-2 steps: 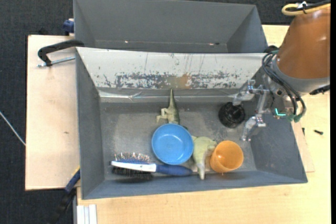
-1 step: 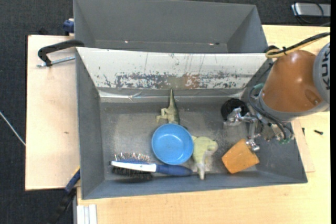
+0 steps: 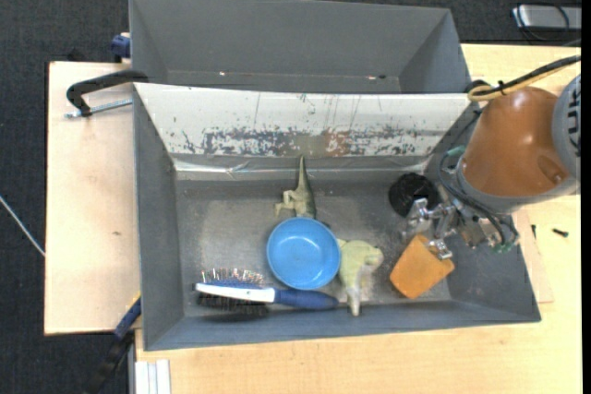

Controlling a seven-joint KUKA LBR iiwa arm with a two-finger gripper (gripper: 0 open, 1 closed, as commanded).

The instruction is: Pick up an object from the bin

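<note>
Well, my tool [image 3: 436, 233] sits low at the right side of the grey metal bin [image 3: 155, 235], under the arm's orange wrist cover, and from this angle I cannot tell how far it is open or whether it has anything in it. Its tip is right at the upper edge of an orange, wedge-like block [image 3: 418, 274] that lies on the bin floor near the front right corner; touching or just above, I cannot say.

I judge that block to be the likeliest pick. It looks like foam or sponge: light, soft, matte and not slippery, with nothing fragile about it. It would probably give under pressure, so I would close across its narrower pair of flat faces near the middle, not on a corner, where it could squirm out.

Just behind the tool lies a small black round thing [image 3: 410, 193], near enough to be nudged. Left of the block, close beside it, stands a pale green toy dinosaur [image 3: 358, 267], then a blue plastic bowl [image 3: 303, 255], a second greenish figure [image 3: 298, 193] behind the bowl, and a blue-handled brush [image 3: 249, 295] along the front wall.
</note>
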